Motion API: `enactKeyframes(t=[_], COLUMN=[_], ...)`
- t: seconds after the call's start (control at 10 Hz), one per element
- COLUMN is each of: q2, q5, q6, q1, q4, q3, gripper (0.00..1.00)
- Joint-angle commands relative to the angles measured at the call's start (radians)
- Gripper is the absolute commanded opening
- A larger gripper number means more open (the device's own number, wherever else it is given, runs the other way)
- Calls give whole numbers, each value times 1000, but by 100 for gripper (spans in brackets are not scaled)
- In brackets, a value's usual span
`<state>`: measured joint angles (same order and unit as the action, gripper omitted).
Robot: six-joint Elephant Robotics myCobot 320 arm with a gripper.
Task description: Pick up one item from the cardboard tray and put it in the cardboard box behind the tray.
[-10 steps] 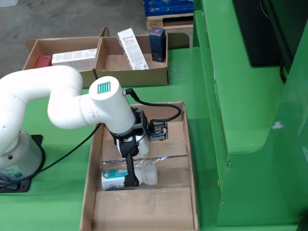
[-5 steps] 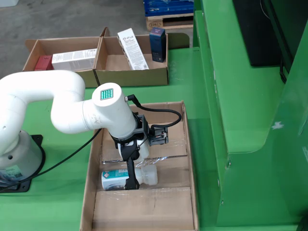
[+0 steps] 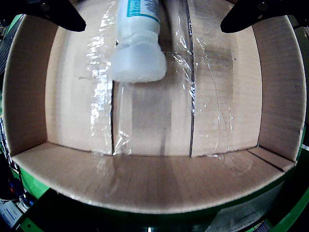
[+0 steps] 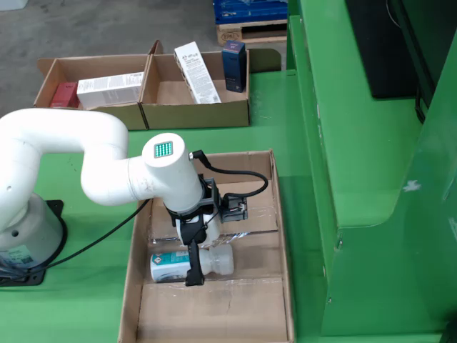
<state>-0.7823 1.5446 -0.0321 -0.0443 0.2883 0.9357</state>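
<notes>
The bottle [image 4: 191, 264] lies on its side in the cardboard tray [image 4: 280, 236] on the green table [image 4: 86, 314], its white cap pointing right in the fixed view. In the wrist view, the bottle [image 3: 138, 41] shows a white cap and a teal label, resting on the tray's taped floor [image 3: 227, 111]. The end effector [image 4: 191, 268] hangs over the bottle with its black fingers [image 3: 58, 14] spread apart, one on each side of it, not pressing it. Farther back on the table stand two open cardboard boxes [image 4: 196, 114] holding several cartons [image 4: 111, 89]. The white arm [image 4: 71, 153] reaches in from the left.
</notes>
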Motion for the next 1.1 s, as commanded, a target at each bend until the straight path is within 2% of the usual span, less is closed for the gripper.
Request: enactKeyframes(t=[0.0,1.0], q2=[25,-4], q5=[-9,-5], q6=[-10,-13], q1=[-13,-9], q4=[38,75], q3=[13,57], gripper=[100,100])
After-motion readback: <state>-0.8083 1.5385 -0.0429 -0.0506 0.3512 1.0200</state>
